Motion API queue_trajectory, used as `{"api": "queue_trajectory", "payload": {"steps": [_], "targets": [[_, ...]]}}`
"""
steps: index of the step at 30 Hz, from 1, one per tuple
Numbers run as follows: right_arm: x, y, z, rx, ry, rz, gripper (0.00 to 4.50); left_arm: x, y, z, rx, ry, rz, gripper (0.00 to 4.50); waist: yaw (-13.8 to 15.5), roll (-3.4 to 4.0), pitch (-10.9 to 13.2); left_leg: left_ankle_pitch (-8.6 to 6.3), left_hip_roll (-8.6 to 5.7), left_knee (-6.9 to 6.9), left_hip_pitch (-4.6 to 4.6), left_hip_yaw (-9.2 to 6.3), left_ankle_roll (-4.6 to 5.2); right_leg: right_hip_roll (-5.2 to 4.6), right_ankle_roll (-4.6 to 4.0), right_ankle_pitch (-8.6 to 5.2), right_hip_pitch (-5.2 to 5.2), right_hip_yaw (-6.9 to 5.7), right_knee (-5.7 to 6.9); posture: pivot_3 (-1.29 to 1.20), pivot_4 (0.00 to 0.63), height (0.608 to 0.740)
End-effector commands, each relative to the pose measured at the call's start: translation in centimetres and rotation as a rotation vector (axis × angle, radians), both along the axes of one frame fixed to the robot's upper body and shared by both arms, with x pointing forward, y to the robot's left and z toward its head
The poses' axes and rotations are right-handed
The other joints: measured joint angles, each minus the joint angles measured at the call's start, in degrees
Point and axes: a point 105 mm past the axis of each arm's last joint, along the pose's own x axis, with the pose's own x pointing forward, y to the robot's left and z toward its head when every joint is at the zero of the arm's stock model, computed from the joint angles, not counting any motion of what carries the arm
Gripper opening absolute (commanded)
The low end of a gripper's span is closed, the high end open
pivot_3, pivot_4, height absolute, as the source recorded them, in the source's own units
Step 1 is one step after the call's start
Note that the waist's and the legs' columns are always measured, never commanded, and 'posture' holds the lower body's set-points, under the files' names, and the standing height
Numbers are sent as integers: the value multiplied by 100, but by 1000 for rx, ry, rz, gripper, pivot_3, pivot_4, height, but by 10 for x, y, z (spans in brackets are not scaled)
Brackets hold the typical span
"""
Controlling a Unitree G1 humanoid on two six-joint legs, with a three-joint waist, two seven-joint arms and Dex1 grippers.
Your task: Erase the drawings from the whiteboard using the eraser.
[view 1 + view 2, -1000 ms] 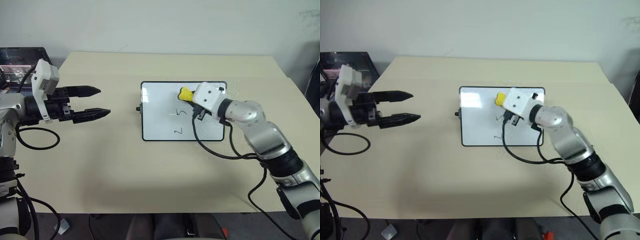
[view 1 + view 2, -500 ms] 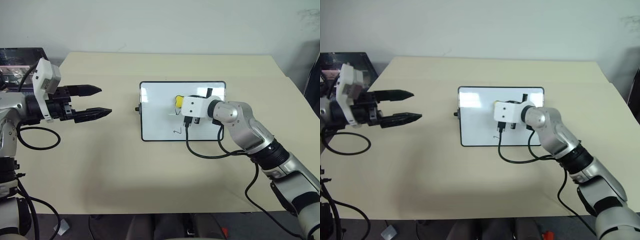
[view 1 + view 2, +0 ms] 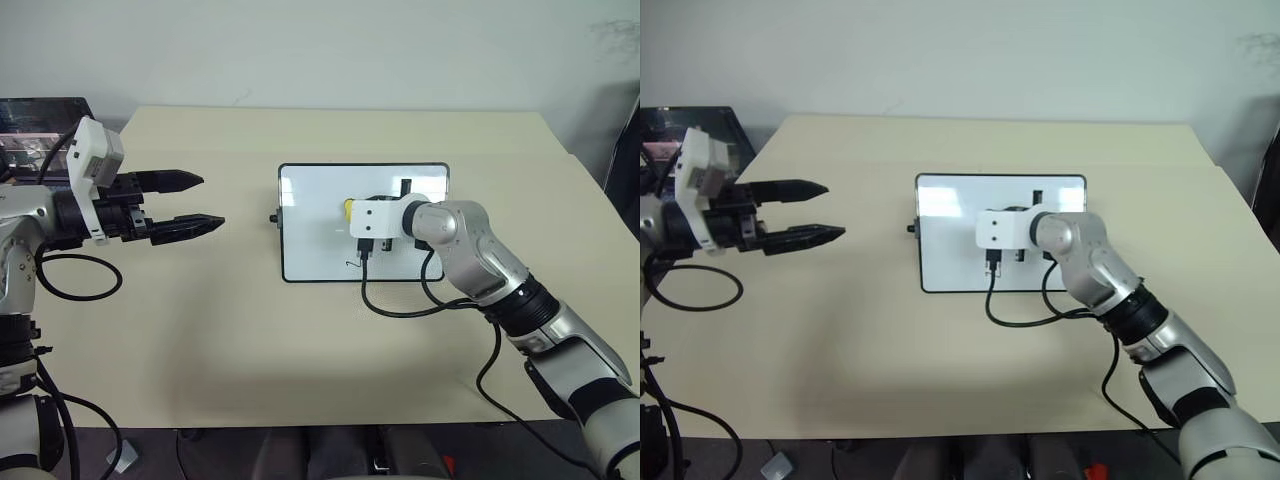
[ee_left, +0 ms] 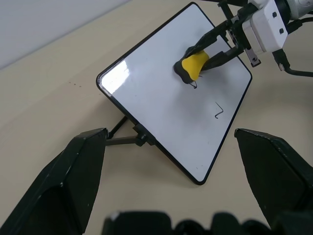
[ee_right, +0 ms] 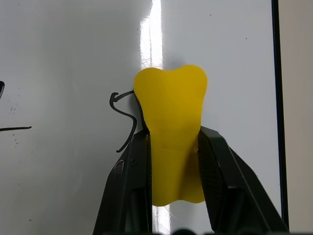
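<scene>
The whiteboard (image 3: 310, 200) stands propped at a slant in the middle of the table. My right gripper (image 4: 191, 58) is shut on the yellow eraser (image 5: 171, 122), whose black side (image 4: 182, 77) rests on the board near its centre. A "5"-like squiggle (image 5: 124, 122) of the drawings sits right beside the eraser, partly tucked under it. A "2"-like mark (image 4: 218, 111) lies nearer the board's front edge. My left gripper (image 3: 210, 200) hovers open above the table to the left of the board, pointing toward it, with nothing between its fingers.
A dark laptop (image 3: 40, 115) stands at the far left edge of the table. The right wrist's black cable (image 3: 400, 305) loops over the tabletop (image 3: 250, 340) just in front of the board. A small black knob (image 3: 275, 217) sticks out from the board's left side.
My right gripper has slid the eraser leftward across the board onto the "5" and its wrist has rolled. The left arm has stayed still.
</scene>
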Motion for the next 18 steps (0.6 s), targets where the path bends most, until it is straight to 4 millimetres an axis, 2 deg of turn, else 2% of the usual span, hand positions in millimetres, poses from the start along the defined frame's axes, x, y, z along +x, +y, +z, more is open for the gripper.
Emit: {"api": "queue_trajectory", "payload": {"steps": [1,5,10,15,18], "targets": [[-3,-6,-20,-64,65,-17,959,-3,-5,11,9,-43,-18,4500,0,-1,-1,0,0,0,1,0,0,0,0,0,1,0,0,0,150,740],[-12,-7,-37,-116,115,5,959,-3,-5,11,10,-43,-16,4500,1,-10,-6,0,0,1,3,-1,0,0,0,0,5,-1,0,0,150,740],[-16,-9,-44,-115,138,1,959,-2,-5,11,13,-44,-15,4500,1,-15,-9,0,0,2,17,-3,0,0,0,0,20,-2,-1,0,150,740],[-14,-14,-44,-115,134,-16,959,-1,-5,11,15,-44,-14,4500,1,-16,-10,1,0,2,30,-3,0,-1,0,-1,31,-2,-1,0,150,740],[-5,-22,-31,-101,93,-59,959,0,-4,11,17,-44,-13,4500,1,-16,-10,1,0,2,30,-4,0,-1,0,-1,32,-2,-1,0,150,740]]}}
